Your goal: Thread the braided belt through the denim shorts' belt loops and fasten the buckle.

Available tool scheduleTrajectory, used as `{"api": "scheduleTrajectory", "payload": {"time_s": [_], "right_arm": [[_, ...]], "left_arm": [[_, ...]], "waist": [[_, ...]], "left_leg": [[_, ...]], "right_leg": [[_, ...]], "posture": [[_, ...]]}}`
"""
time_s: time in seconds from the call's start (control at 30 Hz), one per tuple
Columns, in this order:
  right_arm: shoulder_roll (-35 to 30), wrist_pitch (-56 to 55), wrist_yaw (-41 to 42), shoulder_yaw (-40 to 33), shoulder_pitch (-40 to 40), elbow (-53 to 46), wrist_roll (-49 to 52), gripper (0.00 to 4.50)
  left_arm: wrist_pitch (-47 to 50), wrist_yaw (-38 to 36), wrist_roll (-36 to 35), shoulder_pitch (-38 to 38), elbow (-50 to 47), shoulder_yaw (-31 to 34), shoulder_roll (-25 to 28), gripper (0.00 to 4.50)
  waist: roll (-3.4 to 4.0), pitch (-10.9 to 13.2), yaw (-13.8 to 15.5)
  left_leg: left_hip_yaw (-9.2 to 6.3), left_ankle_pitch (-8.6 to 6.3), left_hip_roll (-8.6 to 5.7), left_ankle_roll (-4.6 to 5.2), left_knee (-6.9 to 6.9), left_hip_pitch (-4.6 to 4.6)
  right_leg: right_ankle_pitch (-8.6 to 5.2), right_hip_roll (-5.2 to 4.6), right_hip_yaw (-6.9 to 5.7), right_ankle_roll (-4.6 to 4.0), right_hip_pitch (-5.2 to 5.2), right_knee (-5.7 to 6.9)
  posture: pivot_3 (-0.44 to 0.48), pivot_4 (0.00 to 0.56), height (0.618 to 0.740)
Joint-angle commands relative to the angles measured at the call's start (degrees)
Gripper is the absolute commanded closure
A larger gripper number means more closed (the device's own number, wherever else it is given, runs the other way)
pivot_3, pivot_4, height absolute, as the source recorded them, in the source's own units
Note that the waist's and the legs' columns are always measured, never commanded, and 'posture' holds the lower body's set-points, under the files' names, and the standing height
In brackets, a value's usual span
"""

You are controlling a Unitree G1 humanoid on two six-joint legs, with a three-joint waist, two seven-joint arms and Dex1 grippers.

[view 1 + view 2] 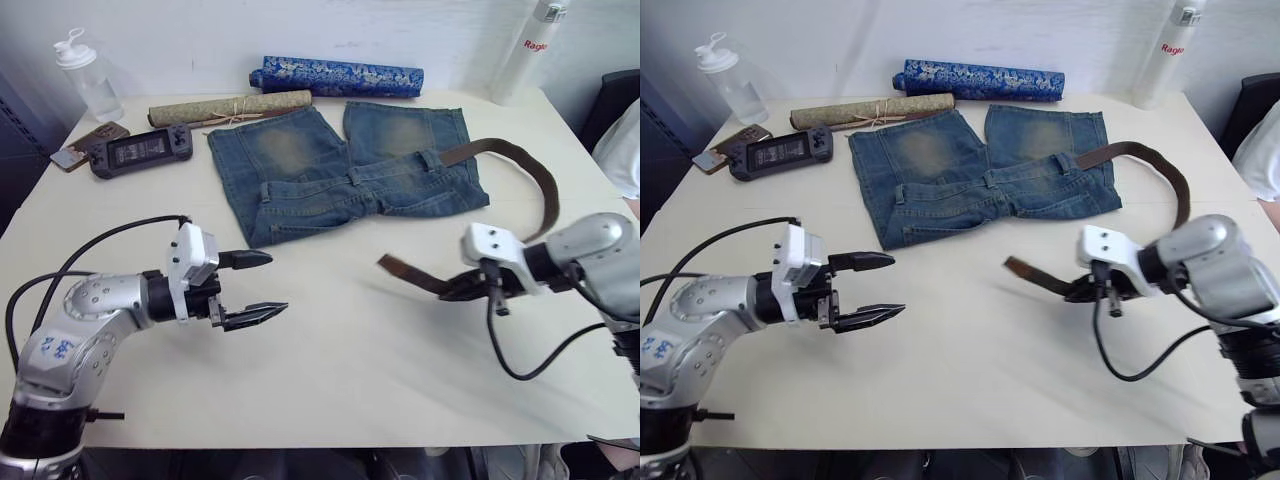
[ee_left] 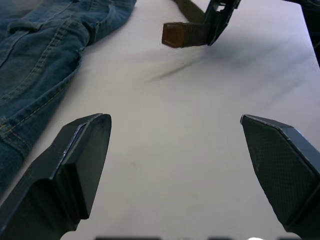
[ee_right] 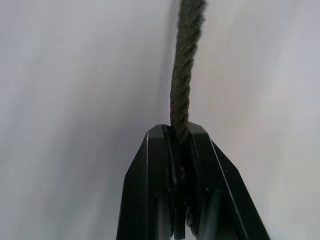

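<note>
While the left gripper (image 1: 255, 287) waits at lower left, fingers apart, the right gripper (image 1: 462, 288) at center right pinches the braided belt (image 1: 412, 275) near its tan tip, below the denim shorts (image 1: 345, 170).

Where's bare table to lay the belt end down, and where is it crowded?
Bare table runs between the left pincer and right pincer, below the denim shorts. The back edge is crowded: water bottle, game console, two rolls.
</note>
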Motion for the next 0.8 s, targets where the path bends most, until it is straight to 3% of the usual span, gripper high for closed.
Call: {"api": "scheduleTrajectory", "payload": {"time_s": [0.03, 0.3, 0.8], "right_arm": [[2.53, 2.54, -2.25, 3.24, -3.22, -8.9, -0.71, 4.49], [4.44, 5.42, -4.36, 7.8, -4.36, -15.27, -0.95, 4.49], [4.84, 6.17, -6.27, 7.55, -2.67, -16.8, 0.69, 4.49]], "left_arm": [[-3.58, -4.83, 2.95, -4.46, 2.53, -4.41, 0.66, 0.0], [-5.9, -9.49, 6.48, -10.65, 7.06, -11.46, -2.19, 0.0], [-5.24, -9.2, 7.48, -12.62, 10.6, -13.41, -6.79, 0.0]], "waist": [[0.0, 0.0, 0.07], [-0.01, 0.0, 0.11], [-0.01, 0.0, -0.01]], "left_leg": [[-0.01, 0.0, 0.0, -0.03, -0.01, -0.01], [-0.01, 0.05, -0.19, -0.28, -0.03, -0.12], [-0.01, 0.06, -0.18, -0.29, -0.04, -0.07]], "right_leg": [[0.02, 0.0, 0.0, 0.03, 0.0, -0.03], [0.19, -0.04, 0.15, 0.33, 0.02, -0.28], [0.2, -0.01, 0.16, 0.35, 0.01, -0.25]], "posture": [[0.0, 0.15, 0.637], [0.0, 0.15, 0.637], [0.0, 0.15, 0.637]]}}
